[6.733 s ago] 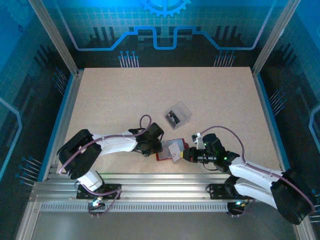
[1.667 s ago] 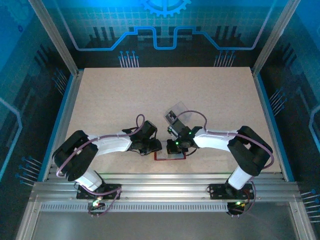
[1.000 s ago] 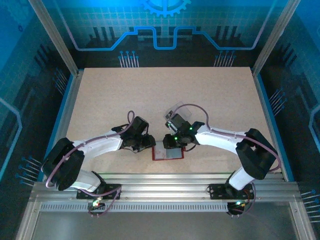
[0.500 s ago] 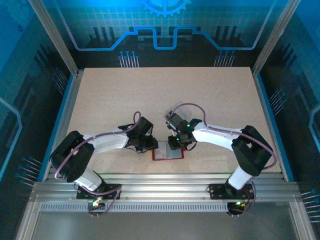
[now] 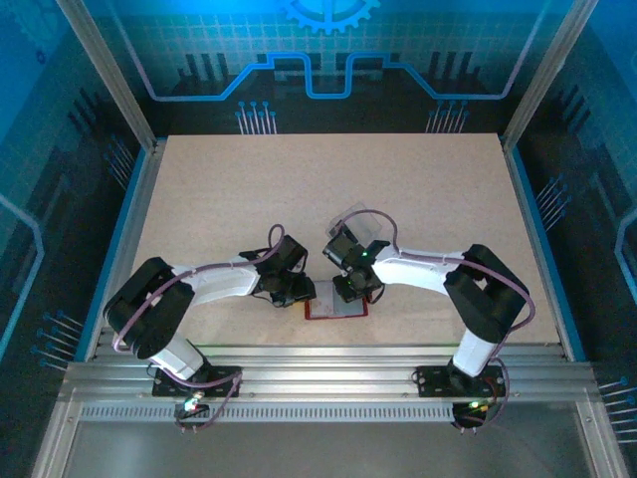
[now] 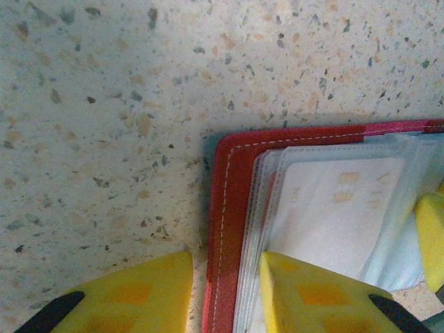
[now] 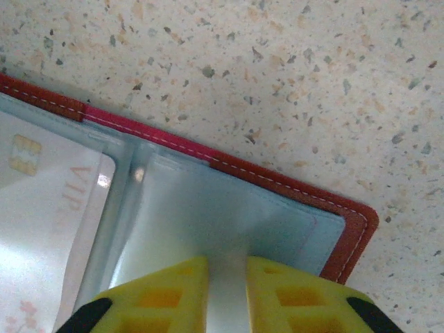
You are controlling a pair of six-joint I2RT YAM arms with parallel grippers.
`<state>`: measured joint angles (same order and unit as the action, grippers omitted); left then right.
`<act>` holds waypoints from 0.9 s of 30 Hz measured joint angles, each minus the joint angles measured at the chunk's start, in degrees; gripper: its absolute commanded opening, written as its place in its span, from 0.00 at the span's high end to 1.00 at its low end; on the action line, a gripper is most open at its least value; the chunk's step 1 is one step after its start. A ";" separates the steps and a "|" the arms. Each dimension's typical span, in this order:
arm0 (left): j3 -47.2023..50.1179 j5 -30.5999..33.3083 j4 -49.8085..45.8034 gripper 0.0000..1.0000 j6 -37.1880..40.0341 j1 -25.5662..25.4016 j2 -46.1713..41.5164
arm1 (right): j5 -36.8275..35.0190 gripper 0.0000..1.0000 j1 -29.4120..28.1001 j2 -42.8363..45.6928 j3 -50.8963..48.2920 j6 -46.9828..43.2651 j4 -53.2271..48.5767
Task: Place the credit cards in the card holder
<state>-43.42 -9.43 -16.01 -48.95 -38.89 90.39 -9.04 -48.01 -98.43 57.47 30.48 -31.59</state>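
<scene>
The card holder (image 5: 336,308), a red wallet, lies open on the table near the front edge, pale pockets up. One pale credit card (image 6: 340,208) with a chip sits inside a clear pocket and also shows as the credit card (image 7: 41,201) in the right wrist view. My left gripper (image 5: 302,292) straddles the wallet's left edge. Its yellow fingers (image 6: 132,295) close on the red cover (image 6: 225,229) and the stacked pockets, as the left gripper (image 6: 225,267). My right gripper (image 5: 353,292) is over the wallet's right half. The right gripper (image 7: 227,270) is nearly closed, its fingers still apart over a pale strip of pocket (image 7: 222,208).
A clear plastic box (image 5: 362,221) stands just behind the right wrist, partly covered by the arm. The two arms meet over the wallet. Bare speckled table (image 5: 299,189) stretches behind them, and the metal rail (image 5: 318,363) runs along the front.
The right gripper's jaws have widened and its wrist has shifted slightly left over the wallet. The left gripper and the wallet have stayed almost where they were.
</scene>
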 measured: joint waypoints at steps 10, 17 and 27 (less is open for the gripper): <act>-0.39 1.22 0.31 0.68 -0.20 -1.14 0.68 | -1.11 1.00 -0.81 0.04 1.73 0.07 -2.36; -0.48 1.68 0.70 0.68 -0.44 -1.57 0.79 | -2.71 0.81 -1.11 0.07 4.07 -0.57 -4.22; -0.48 1.68 1.22 0.69 -0.61 -1.77 0.96 | -4.00 0.73 0.26 0.22 3.98 -2.86 -5.46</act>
<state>-43.90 -7.75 -14.79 -49.56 -40.66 91.35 -13.04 -47.75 -98.21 61.45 27.62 -37.06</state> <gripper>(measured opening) 0.316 0.261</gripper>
